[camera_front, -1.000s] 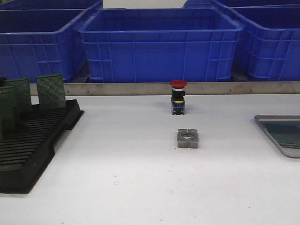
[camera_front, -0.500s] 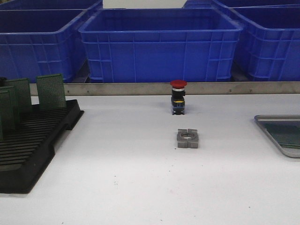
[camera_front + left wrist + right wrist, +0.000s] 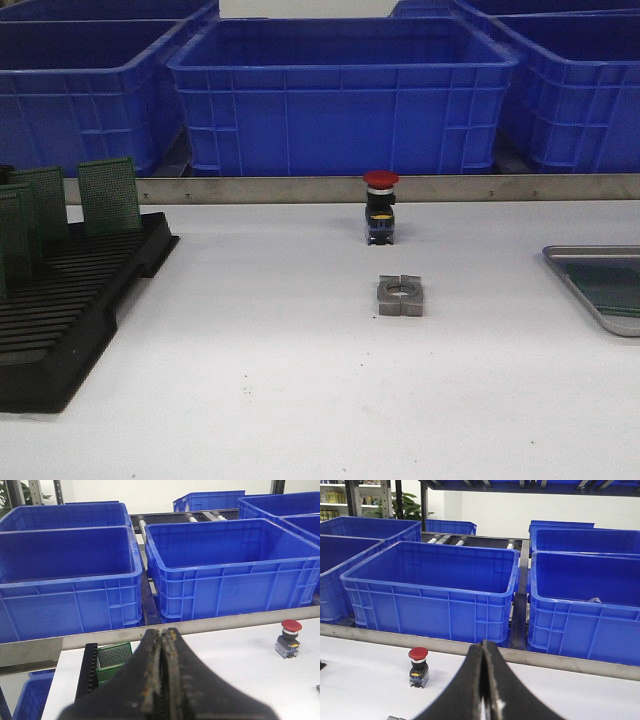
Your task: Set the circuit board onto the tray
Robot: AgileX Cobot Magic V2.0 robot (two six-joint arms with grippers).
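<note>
Circuit boards [image 3: 108, 195] stand in our black rack [image 3: 70, 310]; the tray [image 3: 590, 252] holds one. Nothing has moved. We see both the left gripper [image 3: 162, 645] and right gripper [image 3: 483, 652] closed, empty.

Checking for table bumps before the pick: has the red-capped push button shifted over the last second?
No. The red-capped push button sits in the same spot, just behind the grey metal block and before the steel rail.

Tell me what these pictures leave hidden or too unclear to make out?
- Shallow silver-grey metal tray: front view's right edge cuts it off; its contents are unclear.
- Green circuit boards in the black slotted plastic rack: left edge crops them.
- Small grey metal block: purpose unreadable.
- Both arms: absent from the front view.
</note>
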